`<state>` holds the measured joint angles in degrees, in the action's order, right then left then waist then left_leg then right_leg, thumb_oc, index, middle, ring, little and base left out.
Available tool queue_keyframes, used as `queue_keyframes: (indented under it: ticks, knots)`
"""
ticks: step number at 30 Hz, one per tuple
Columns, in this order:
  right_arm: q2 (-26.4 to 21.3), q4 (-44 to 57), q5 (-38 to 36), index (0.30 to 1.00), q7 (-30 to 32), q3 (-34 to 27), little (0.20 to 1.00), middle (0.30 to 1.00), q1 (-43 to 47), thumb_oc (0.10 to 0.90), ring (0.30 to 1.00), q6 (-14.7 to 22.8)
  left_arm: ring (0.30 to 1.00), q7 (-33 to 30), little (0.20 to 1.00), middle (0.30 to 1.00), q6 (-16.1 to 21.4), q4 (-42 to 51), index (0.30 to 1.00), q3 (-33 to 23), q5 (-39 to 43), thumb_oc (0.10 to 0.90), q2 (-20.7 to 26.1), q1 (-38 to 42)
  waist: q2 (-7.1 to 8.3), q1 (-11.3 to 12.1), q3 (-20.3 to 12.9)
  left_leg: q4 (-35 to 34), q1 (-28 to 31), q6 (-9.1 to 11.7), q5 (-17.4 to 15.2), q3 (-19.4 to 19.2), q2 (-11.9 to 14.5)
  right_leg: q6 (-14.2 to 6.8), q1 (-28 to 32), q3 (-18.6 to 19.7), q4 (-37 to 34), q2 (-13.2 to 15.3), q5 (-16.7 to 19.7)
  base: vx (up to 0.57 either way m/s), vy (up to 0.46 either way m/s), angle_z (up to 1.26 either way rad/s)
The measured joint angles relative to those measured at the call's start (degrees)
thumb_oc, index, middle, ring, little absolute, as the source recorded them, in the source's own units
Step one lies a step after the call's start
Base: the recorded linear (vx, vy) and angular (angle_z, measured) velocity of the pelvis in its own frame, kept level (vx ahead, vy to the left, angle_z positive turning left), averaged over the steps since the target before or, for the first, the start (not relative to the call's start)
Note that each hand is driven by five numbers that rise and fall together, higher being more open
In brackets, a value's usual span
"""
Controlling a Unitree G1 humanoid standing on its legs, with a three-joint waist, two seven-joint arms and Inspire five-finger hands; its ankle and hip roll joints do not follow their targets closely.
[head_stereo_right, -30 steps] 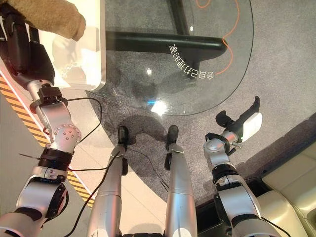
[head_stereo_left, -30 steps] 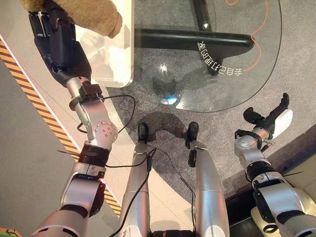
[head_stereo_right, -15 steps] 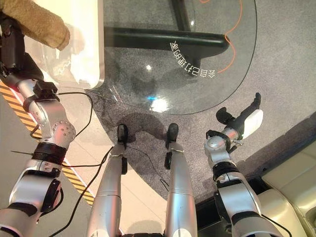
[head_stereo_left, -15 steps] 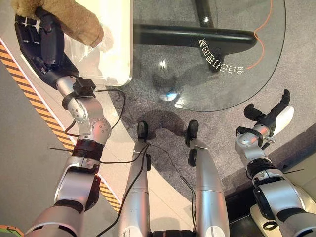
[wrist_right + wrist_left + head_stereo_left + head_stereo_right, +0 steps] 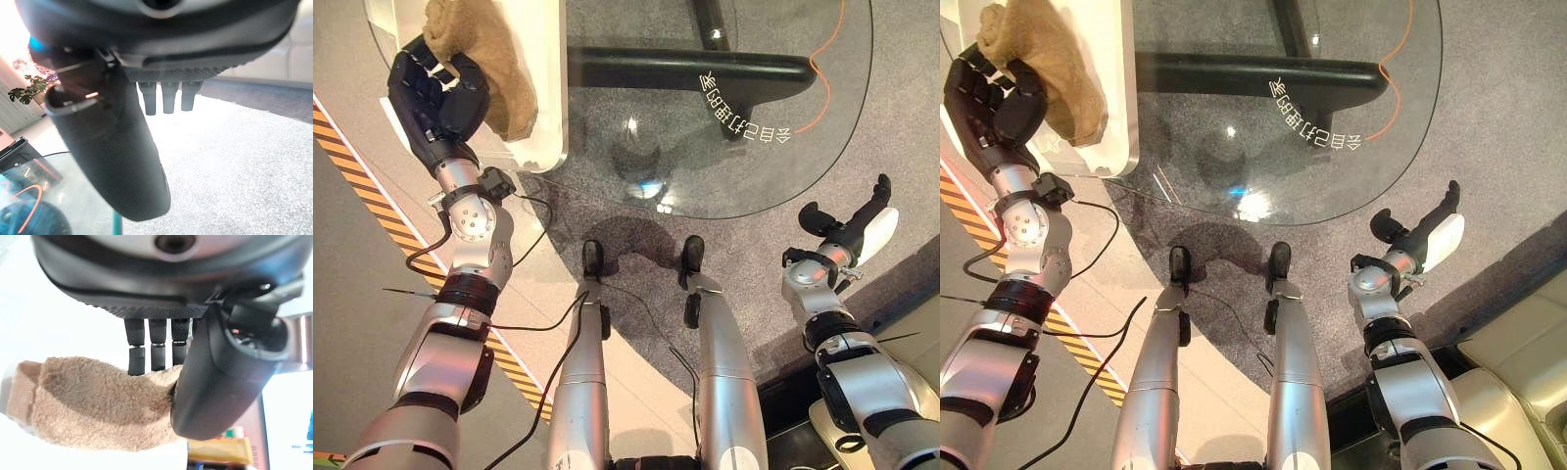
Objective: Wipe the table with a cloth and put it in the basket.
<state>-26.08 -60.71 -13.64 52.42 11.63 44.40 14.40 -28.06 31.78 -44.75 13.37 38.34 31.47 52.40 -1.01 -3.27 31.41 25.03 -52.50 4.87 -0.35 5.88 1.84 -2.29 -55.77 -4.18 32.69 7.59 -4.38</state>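
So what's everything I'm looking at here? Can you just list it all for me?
cloth: one, tan and fluffy, on the white table, under the left hand's curled fingers
white table: one, white, at the robot's left
glass table: one, clear round top on a black base, in front of the robot
carpet: grey, under the glass table
striped tape: yellow and black, on the floor at far left
sofa: cream, lower right
left hand: dark, gripping the cloth
right hand: dark with white back cover, fingers straight, beside the glass table

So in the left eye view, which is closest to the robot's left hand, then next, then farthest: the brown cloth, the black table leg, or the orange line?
From the left hand:
1. Brown cloth, held in it.
2. Black table leg, middle, under the glass.
3. Orange line, far right.
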Motion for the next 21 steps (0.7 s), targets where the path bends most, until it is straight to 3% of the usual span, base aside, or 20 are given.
queue_keyframes:
  ticks: [7, 20, 21]
  knots:
    - [-0.43, -0.88, -0.04, 0.9, -0.49, 0.05, 0.9, 0.9, 0.76, 0.8, 0.9, 0.11, 0.3, 0.15, 0.2, 0.3, -6.38, -2.27, 0.3, 1.78, 0.11, 0.1, 2.29, 3.76, 0.0, 0.03, 0.0, 0.13, 0.1, 0.01, 0.0, -0.09, 0.06, 0.11, 0.07, 0.05, 0.05, -0.03, 0.11, 0.0, 0.0, 0.0]
    - [-0.75, -1.95, -0.31, 0.9, -1.02, 1.28, 0.9, 0.9, 2.4, 0.8, 0.9, 0.7, 0.302, -1.25, 0.203, 0.302, -11.4, -7.5, 0.302, 1.9, 1.35, 0.103, 3.01, 8.07, 0.01, -0.12, -0.01, 0.02, 0.26, 0.3, 0.18, -0.19, 0.68, 0.46, 0.11, 0.05, 0.01, -0.6, 0.35, 0.0, 0.0, 0.0]
    - [-0.76, -1.97, -0.32, 0.9, -1.03, 1.3, 0.9, 0.9, 2.43, 0.8, 0.9, 0.71, 0.9, -1.27, 0.9, 0.9, -11.86, -8.0, 0.9, 1.9, 1.52, 0.8, 3.01, 8.39, 0.01, -0.15, -0.01, -0.02, 0.28, 0.31, 0.19, -0.19, 0.72, 0.47, 0.11, 0.05, 0.0, -0.63, 0.36, 0.0, 0.0, 0.0]
